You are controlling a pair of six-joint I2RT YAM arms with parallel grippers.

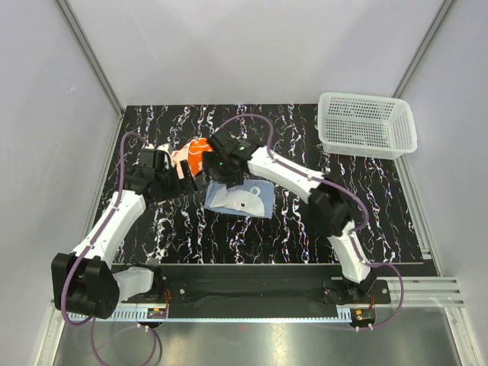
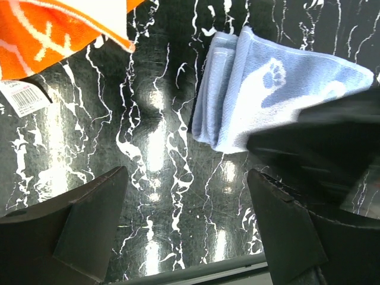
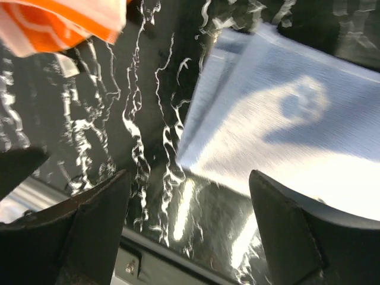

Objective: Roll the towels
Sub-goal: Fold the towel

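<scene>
The orange towel (image 1: pixel 197 155) with white pattern lies bunched on the black marbled table (image 1: pixel 305 221), and a white label (image 2: pixel 24 98) sticks out of it. It also fills the top left corner of both wrist views (image 2: pixel 53 29) (image 3: pixel 53 24). The light blue towel (image 1: pixel 240 197) lies folded flat to its right, showing a white paw print (image 2: pixel 267 89) (image 3: pixel 285 119). My left gripper (image 1: pixel 181 174) (image 2: pixel 187 219) hovers open over bare table between the towels. My right gripper (image 1: pixel 221 174) (image 3: pixel 187 219) is open just above the blue towel's far left corner, holding nothing.
A white plastic mesh basket (image 1: pixel 366 97) stands at the back right corner of the table. The right arm's dark body (image 2: pixel 332 136) crosses the right side of the left wrist view, over the blue towel. Grey walls enclose the table on three sides.
</scene>
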